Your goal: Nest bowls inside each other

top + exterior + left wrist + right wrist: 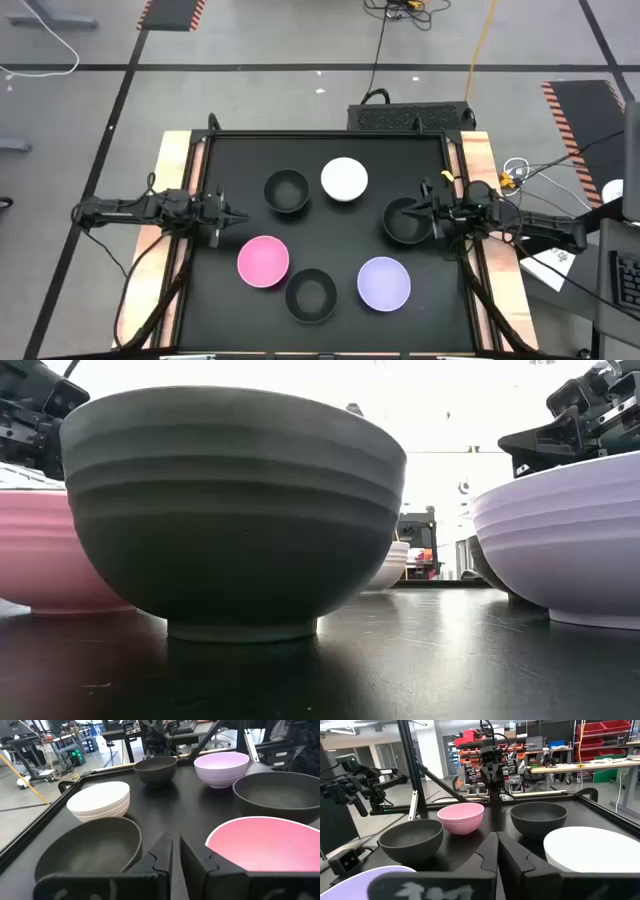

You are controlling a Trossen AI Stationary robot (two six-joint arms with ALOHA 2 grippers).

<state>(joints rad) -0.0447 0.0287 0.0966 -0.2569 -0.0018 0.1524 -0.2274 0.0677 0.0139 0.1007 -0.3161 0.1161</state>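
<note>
**Bowl Layout and Nearest-Arm Relation**

Six separate bowls stand upright on the black table (220, 300); none is nested.

The right gripper (428, 210) hovers at the rim of a black bowl (405, 221), fingers pressed together and holding nothing. The left gripper (236, 216), fingers likewise clenched and empty, points between the far black bowl (286, 191) and the pink bowl (264, 261), both just beside it.

The white bowl (344, 179), lavender bowl (384, 282) and near black bowl (311, 295) lie centrally.

All are round, ribbed-walled, matte plastic with a small foot; having no long axis, they probably suit a rim grasp from any side.
</note>
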